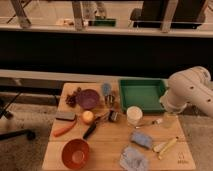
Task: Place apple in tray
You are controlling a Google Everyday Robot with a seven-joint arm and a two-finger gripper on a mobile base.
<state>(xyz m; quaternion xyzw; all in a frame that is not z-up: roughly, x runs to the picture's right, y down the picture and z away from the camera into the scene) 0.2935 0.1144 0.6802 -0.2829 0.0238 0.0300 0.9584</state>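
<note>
Nothing done yet. Left to do: grab apple (88,116) nr left edge of tabletop (111,141), move to tray (142,95) at far-right corner. Gripper (169,114) by right edge; open/shut can't tell.

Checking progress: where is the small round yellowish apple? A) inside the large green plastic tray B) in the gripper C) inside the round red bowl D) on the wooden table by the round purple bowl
D: the apple sits on the table by the purple bowl; the gripper is at the table's right edge, beside the tray.
</note>
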